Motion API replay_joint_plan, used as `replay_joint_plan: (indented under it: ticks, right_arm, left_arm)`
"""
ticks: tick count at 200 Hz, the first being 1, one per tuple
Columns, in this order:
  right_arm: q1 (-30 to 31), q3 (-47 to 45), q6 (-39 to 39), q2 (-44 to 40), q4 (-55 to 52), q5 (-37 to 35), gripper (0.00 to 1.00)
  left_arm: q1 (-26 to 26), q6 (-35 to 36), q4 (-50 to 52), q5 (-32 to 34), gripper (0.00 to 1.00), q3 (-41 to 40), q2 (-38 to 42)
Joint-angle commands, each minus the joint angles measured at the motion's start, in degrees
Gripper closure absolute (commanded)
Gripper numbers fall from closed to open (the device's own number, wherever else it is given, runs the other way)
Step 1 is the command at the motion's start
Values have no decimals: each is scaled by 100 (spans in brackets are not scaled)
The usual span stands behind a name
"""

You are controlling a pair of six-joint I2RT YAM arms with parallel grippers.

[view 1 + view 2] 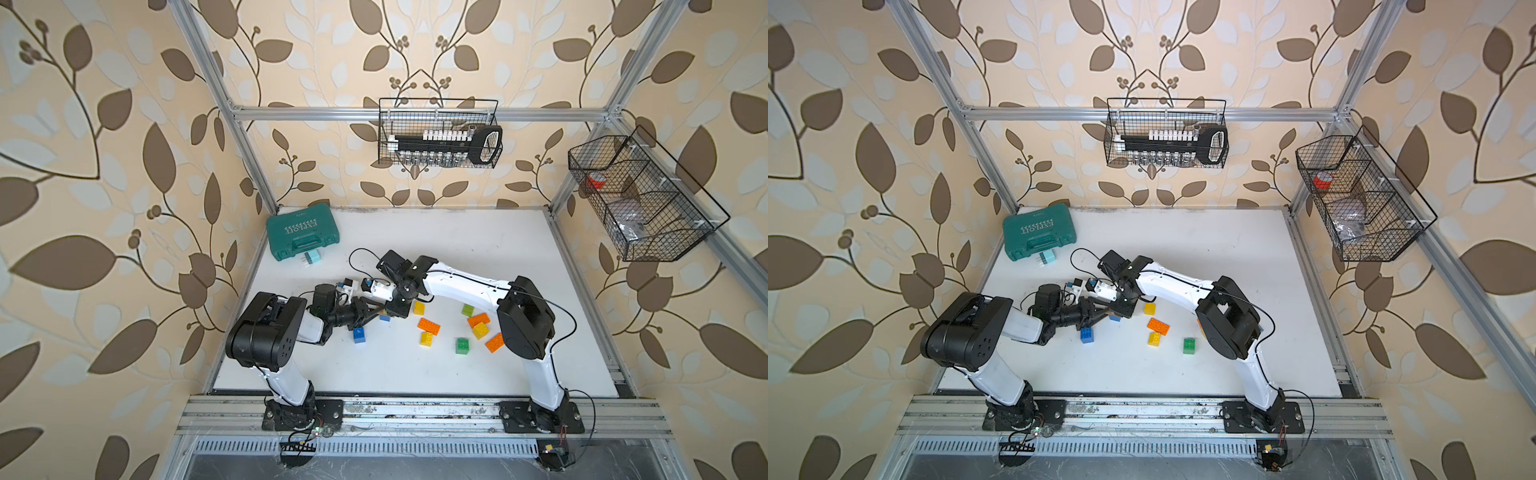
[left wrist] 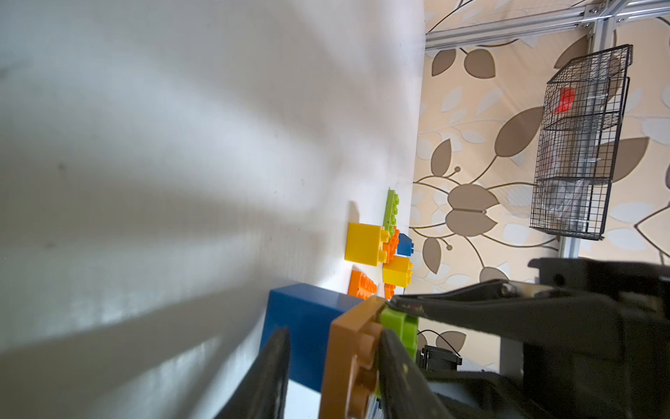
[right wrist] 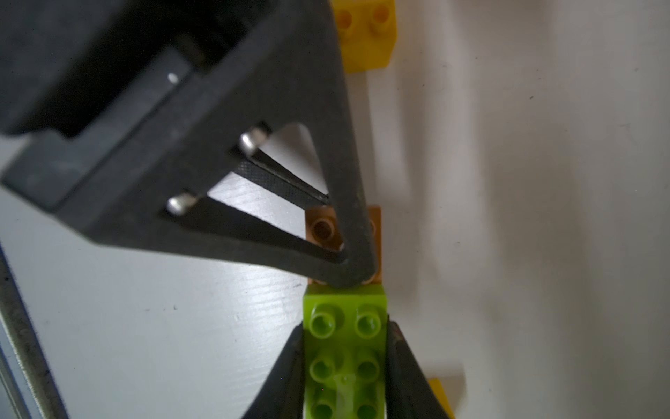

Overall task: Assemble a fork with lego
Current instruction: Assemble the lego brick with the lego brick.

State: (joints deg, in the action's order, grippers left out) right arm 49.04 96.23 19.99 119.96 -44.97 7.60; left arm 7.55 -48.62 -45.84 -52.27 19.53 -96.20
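Currently butting brown brick [image 2: 351, 348] against green brick [image 3: 344, 348] over white table [image 1: 457, 249], left of centre.
Clamping brown one in left gripper [image 2: 335, 337], pinching green one in right gripper [image 3: 346, 330], touching end to end; leaving loose bricks [image 1: 429, 325] scattered to the right.

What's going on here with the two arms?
Both arms meet over the middle of the table. The left arm has its jaws shut on a brown brick; the right arm has its jaws shut on a long green brick, pressed against the brown one. Whether they have locked is unclear. Other bricks lie loose nearby.
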Motion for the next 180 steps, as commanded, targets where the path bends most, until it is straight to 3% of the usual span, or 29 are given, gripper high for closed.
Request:
replay_joint_plan:
  ticks: [1, 61, 90, 127, 180]
  right_arm:
    - [-110, -289, 121, 205, -490, 293, 77]
    - [-91, -668, 384, -39, -230, 305, 77]
    - [105, -753, 214, -23, -52, -72, 77]
    - [217, -427, 5, 362, -622, -620, 78]
    - [213, 249, -54, 1069, -1535, -443, 76]
  left_arm:
    - [3, 3, 243, 253, 59, -132, -161]
    - [-26, 2, 268, 254, 59, -106, -168]
    - [-26, 2, 251, 244, 59, -107, -163]
    - [-26, 2, 199, 226, 59, -145, -185]
    - [-26, -173, -30, 192, 59, -178, -320]
